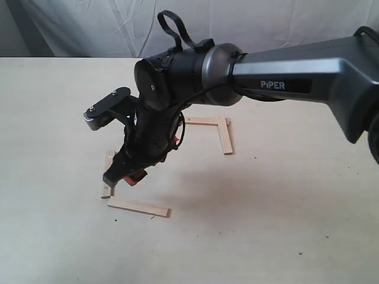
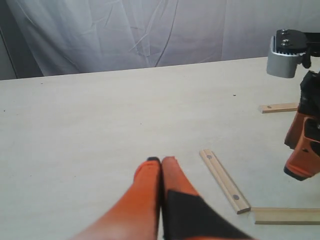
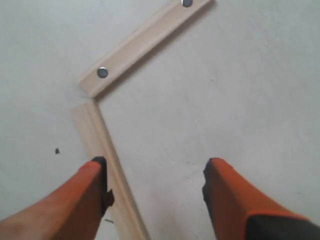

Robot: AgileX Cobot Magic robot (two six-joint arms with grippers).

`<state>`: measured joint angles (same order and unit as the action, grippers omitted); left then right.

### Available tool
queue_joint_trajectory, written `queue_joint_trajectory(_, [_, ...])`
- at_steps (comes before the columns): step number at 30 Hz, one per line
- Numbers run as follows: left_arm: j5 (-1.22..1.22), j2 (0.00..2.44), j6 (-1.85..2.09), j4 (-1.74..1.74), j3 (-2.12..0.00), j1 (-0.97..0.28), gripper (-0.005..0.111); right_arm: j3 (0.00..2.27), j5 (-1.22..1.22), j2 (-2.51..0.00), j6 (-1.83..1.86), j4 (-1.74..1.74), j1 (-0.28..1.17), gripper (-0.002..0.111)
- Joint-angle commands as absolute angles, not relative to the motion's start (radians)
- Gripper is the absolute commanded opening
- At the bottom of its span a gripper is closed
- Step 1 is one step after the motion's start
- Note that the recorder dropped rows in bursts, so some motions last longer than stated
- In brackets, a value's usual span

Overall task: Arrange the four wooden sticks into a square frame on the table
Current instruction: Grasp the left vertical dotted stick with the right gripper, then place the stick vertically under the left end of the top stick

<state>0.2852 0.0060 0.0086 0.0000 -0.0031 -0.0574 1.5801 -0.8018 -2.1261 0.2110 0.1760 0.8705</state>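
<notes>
Four wooden sticks lie on the table (image 1: 284, 213). Two form an L at the back: a flat one (image 1: 204, 120) and one running toward the front (image 1: 225, 135). At the left, a dotted stick (image 1: 108, 171) and a plain stick (image 1: 138, 207) meet at a corner. My right gripper (image 1: 123, 177) hovers open just above that corner. In the right wrist view the plain stick (image 3: 107, 165) runs beside one finger (image 3: 92, 192), with the dotted stick (image 3: 142, 40) ahead. The right gripper (image 3: 155, 177) holds nothing. My left gripper (image 2: 161, 161) is shut and empty, well above the table.
A grey wrinkled cloth (image 1: 89, 26) hangs behind the table's far edge. The right arm's dark body (image 1: 177, 77) spans the middle of the exterior view and hides part of the area between the sticks. The left arm does not appear in the exterior view.
</notes>
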Motion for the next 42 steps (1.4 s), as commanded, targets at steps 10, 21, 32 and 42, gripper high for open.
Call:
queue_joint_trajectory(10, [0.287, 0.0, 0.008, 0.0, 0.0, -0.062, 0.0, 1.94, -0.905, -2.333, -0.178, 0.191, 0.885, 0.056])
queue_joint_trajectory(21, [0.287, 0.0, 0.008, 0.0, 0.0, -0.062, 0.0, 2.003, -0.901, -2.468, -0.361, 0.125, 0.919, 0.051])
queue_joint_trajectory(32, [0.287, 0.0, 0.008, 0.0, 0.0, -0.062, 0.0, 2.047, -0.984, -2.462, -0.38, 0.11, 0.892, 0.002])
queue_joint_trajectory(42, [0.287, 0.0, 0.008, 0.0, 0.0, -0.062, 0.0, 2.13, -0.967, -2.453, -0.513, 0.08, 0.925, 0.062])
